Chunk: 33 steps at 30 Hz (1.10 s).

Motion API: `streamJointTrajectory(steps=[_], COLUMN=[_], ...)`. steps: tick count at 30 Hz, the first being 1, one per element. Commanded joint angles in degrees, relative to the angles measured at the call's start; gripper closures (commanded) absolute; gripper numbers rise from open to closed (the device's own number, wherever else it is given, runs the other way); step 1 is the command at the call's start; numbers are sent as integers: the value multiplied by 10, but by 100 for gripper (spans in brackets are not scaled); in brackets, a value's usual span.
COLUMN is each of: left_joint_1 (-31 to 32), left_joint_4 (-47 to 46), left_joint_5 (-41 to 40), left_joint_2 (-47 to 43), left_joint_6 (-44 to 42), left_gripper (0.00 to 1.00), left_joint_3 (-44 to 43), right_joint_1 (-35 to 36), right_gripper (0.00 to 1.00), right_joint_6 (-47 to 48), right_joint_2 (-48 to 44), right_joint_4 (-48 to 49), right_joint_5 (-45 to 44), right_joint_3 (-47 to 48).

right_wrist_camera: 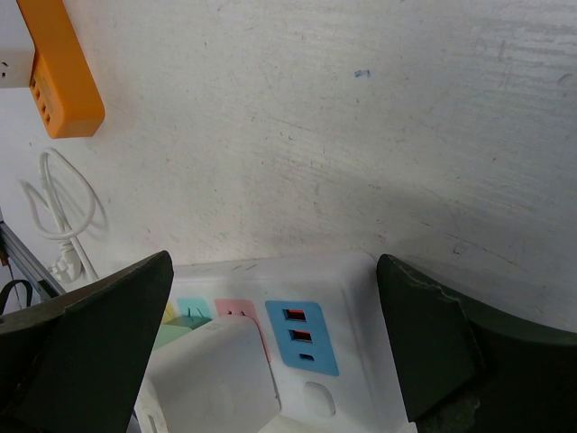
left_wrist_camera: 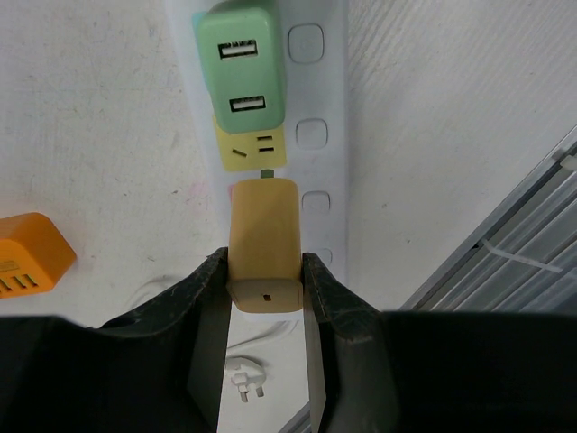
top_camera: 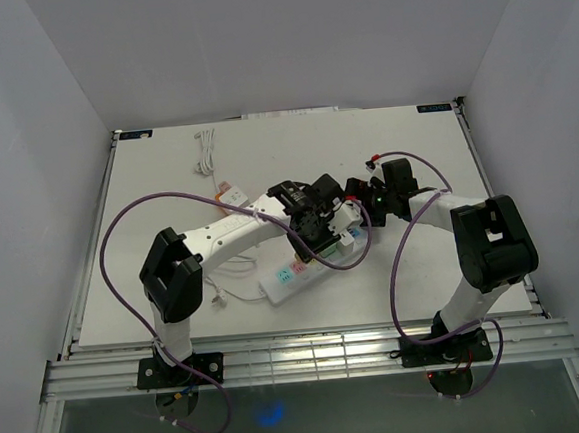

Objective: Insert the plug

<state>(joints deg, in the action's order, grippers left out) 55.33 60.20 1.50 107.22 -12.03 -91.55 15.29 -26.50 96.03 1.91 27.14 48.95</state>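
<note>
Our left claw point(left_wrist_camera: 263, 271) is clenched on the tan rectangular plug block point(left_wrist_camera: 263, 236), pinching its two long sides near the rear end. In the left wrist view the block sits at the middle of the frame, over the long white plastic power strip point(left_wrist_camera: 326, 135) that runs up to the top edge. A metal prong shows at the block's front end, right at the lower border of the yellow socket panel point(left_wrist_camera: 252, 149). Above that, a green two-port USB adapter point(left_wrist_camera: 239, 68) already fills a socket.

Our right claw point(right_wrist_camera: 275, 271) is spread wide, a finger on either side of the strip's end at the bottom of its view. We cannot tell whether it touches the strip. An orange charger block point(right_wrist_camera: 63, 72) lies apart on the white counter point(right_wrist_camera: 361, 135), upper left.

We judge the plug not yet seated. To do this well, we should square the block to the strip, line the prongs up with the slots of the free socket beneath, and push straight along the prong axis. The right claw should brace the strip so it cannot slide.
</note>
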Motion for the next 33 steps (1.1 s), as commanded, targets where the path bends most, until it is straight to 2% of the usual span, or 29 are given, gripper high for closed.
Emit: streamJointTrajectory(steps=[1, 13, 33], left_joint_1=[3, 3, -21], left_joint_4=[16, 72, 49], left_joint_5=[2, 13, 56], left_joint_2=[-10, -7, 10], left_joint_6=[-9, 30, 14], left_gripper=[100, 100, 100], left_joint_3=[-38, -35, -11], right_joint_1=[2, 2, 2], right_gripper=[1, 1, 0], right_joint_6=[6, 11, 13], right_joint_2=[-22, -22, -37], right_joint_4=[20, 9, 5], right_joint_5=[8, 10, 11], right_joint_3=[-3, 10, 4])
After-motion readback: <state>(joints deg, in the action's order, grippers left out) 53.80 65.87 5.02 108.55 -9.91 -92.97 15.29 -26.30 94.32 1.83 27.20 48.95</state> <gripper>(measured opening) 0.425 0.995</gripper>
